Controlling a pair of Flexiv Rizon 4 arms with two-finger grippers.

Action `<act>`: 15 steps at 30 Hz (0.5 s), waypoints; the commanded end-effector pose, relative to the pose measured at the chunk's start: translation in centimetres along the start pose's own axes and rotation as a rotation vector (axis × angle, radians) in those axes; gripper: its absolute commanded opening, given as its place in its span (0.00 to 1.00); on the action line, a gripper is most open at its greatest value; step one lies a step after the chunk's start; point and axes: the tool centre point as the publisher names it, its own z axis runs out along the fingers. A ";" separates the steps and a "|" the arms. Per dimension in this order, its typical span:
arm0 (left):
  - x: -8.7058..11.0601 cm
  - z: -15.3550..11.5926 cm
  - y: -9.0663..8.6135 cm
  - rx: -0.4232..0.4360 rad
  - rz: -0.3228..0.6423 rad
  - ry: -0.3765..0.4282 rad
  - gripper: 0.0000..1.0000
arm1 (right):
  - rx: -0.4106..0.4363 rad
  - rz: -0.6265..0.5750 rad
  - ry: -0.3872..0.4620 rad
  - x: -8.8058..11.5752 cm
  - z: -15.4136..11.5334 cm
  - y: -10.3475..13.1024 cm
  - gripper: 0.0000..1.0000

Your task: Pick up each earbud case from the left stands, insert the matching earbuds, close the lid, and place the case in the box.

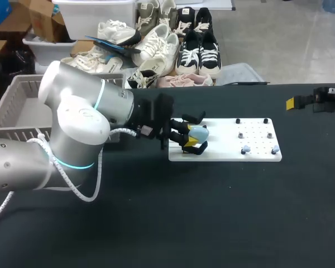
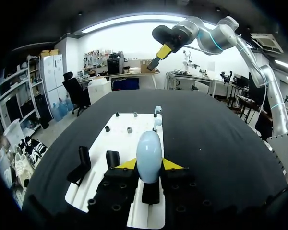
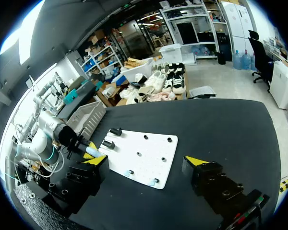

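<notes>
My left gripper (image 1: 195,139) is shut on a light blue earbud case (image 1: 199,134), held over the left end of the white board (image 1: 223,152). In the left wrist view the case (image 2: 149,160) stands upright between the yellow tips of that gripper (image 2: 149,165). Two black stands (image 2: 84,162) sit beside it on the board (image 2: 127,139). Two pale blue earbuds (image 2: 157,111) stand on pegs ahead of the gripper, also seen as the earbuds (image 1: 244,149) near the board's front edge. My right gripper (image 3: 146,162) is open and empty, high over the table's far right, well away from the board (image 3: 149,153).
A white slatted basket (image 1: 11,109) sits at the table's left rear, behind my left arm. Small dark pegs (image 1: 252,134) dot the right half of the board. The black table (image 1: 212,218) spreads bare in front of the board.
</notes>
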 end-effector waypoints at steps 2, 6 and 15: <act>-1.7 -0.9 0.0 -0.007 -0.006 0.007 0.00 | -0.003 -0.001 0.001 0.0 0.1 -0.1 1.00; -3.0 -1.1 0.4 -0.025 -0.003 0.008 0.00 | -0.003 -0.001 0.001 0.0 0.1 -0.1 1.00; -5.8 -0.5 0.7 -0.037 0.002 -0.003 0.00 | -0.003 -0.001 0.001 0.0 0.1 -0.1 1.00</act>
